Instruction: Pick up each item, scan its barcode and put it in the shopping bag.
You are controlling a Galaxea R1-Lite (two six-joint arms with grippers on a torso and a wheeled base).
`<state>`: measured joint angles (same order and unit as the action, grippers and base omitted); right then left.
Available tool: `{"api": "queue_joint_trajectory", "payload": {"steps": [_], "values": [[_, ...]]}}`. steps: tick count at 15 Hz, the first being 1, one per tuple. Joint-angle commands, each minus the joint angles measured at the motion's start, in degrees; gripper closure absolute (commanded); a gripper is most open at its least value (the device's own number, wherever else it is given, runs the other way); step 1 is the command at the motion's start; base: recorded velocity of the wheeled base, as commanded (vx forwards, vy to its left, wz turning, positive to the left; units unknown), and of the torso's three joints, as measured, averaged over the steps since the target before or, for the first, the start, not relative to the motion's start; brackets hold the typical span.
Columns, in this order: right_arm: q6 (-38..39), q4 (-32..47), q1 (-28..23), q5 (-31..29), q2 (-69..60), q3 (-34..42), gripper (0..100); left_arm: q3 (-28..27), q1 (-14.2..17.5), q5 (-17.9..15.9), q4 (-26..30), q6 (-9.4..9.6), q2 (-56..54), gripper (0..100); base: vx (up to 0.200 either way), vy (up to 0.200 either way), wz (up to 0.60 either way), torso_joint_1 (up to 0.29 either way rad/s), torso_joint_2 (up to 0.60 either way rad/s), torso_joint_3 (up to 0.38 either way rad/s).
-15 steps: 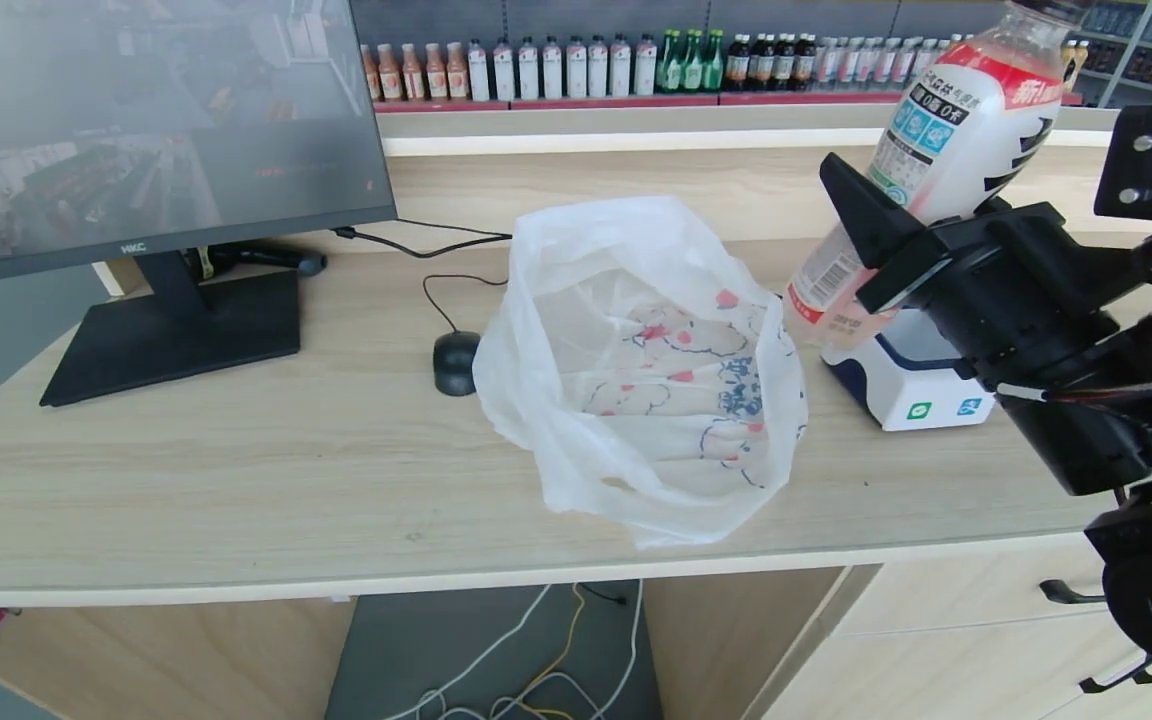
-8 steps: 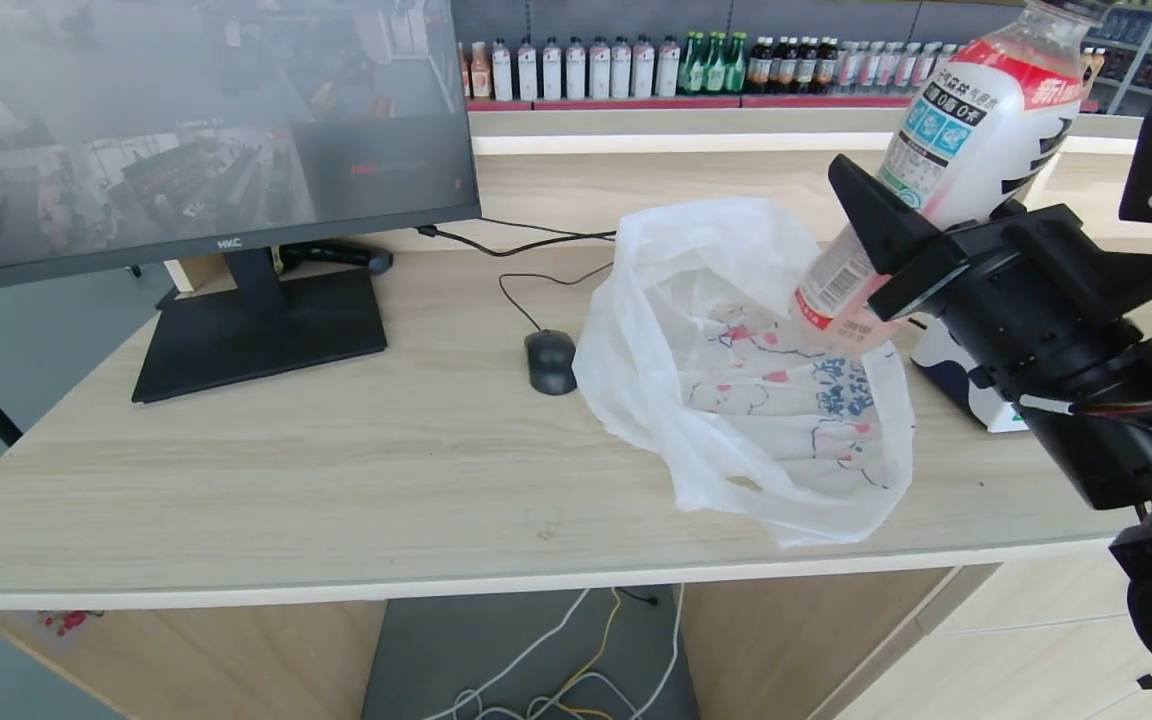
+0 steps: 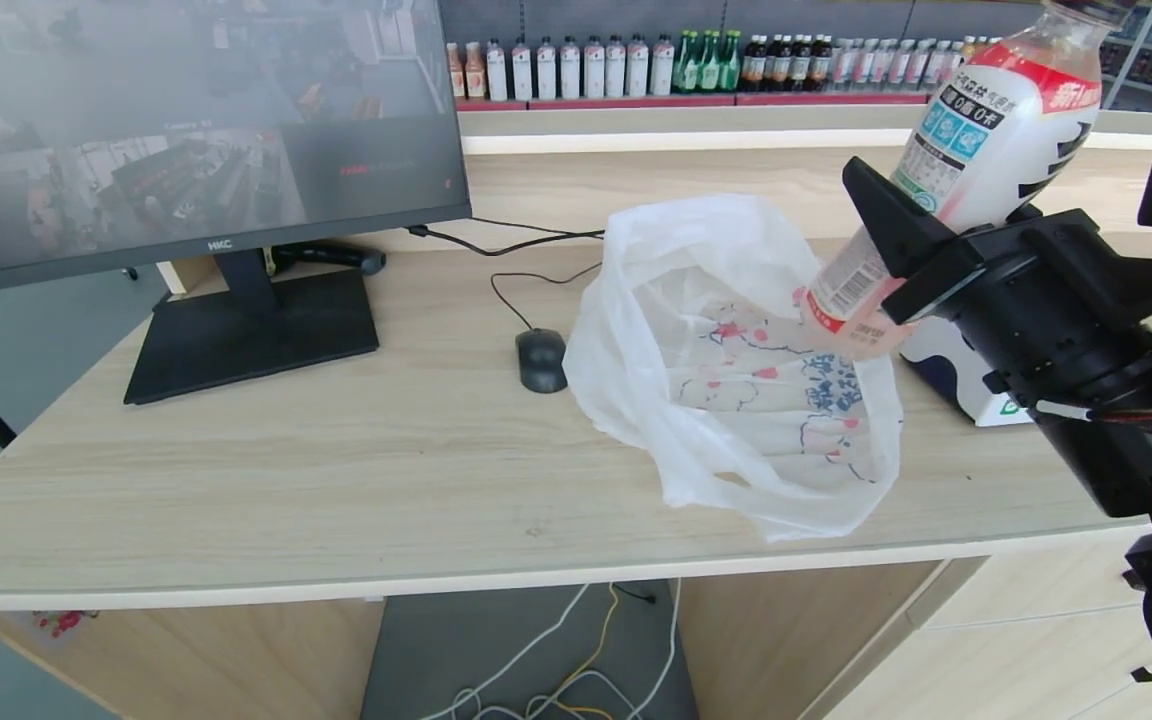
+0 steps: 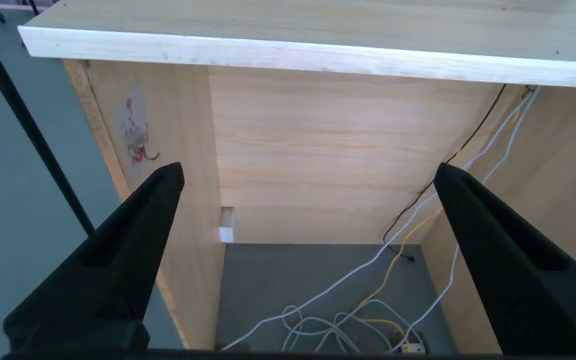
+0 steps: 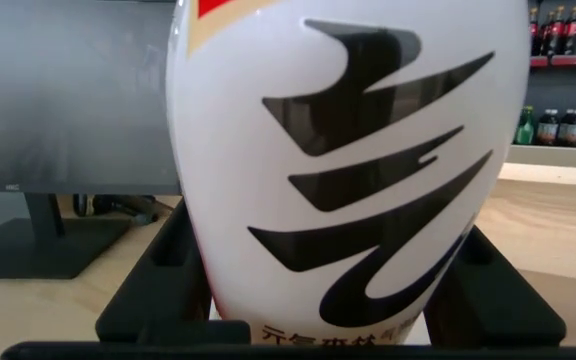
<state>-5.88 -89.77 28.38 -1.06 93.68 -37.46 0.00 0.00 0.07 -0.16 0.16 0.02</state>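
Right tool [image 3: 966, 250]: closed around the middle of the bottle [image 3: 986, 130], which sat tilted with its base past the fingertips and its cap raised.
Bottle's place: held in the air, with its base just over the near rim of the bag [image 3: 736, 370] below the tool's tips. The scanner [image 3: 946, 375] sat under the tool's body.
Left tool [image 4: 308, 180]: fingers wide apart with nothing between them, hanging below the tabletop [image 3: 336, 450] edge and well apart from the bag.
Risk, rim: the base could catch the limp plastic and fold the mouth shut or drag the bag, since nothing held it open.
Risk, drop: released at this tilt so close to the rim, the bottle could tip outward and land beside the scanner.
Risk, grip: the wrap looked smooth and rounded [image 5: 358, 170], so the bottle might slide through the fingers early.
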Motion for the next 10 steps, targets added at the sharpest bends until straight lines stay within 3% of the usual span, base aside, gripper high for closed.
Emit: {"api": "queue_joint_trajectory", "payload": {"steps": [1,7,10], "values": [[0.25,2.94,0.36,0.09,-0.17,1.07,100,0.0,0.0,0.01,-0.02,0.02,-0.02,0,0.0,0.0,0.0,0.0,0.0,0.0],[0.43,28.16,-0.08,0.97,1.76,-18.79,100,0.0,0.0,0.01,-0.02,0.02,-0.02,0,0.0,0.0,0.0,0.0,0.0,0.0],[0.78,35.37,-2.28,2.99,5.81,-27.05,100,0.0,0.0,-0.07,-0.02,0.02,-0.02,0,0.0,0.0,0.0,0.0,0.0,0.0]]}}
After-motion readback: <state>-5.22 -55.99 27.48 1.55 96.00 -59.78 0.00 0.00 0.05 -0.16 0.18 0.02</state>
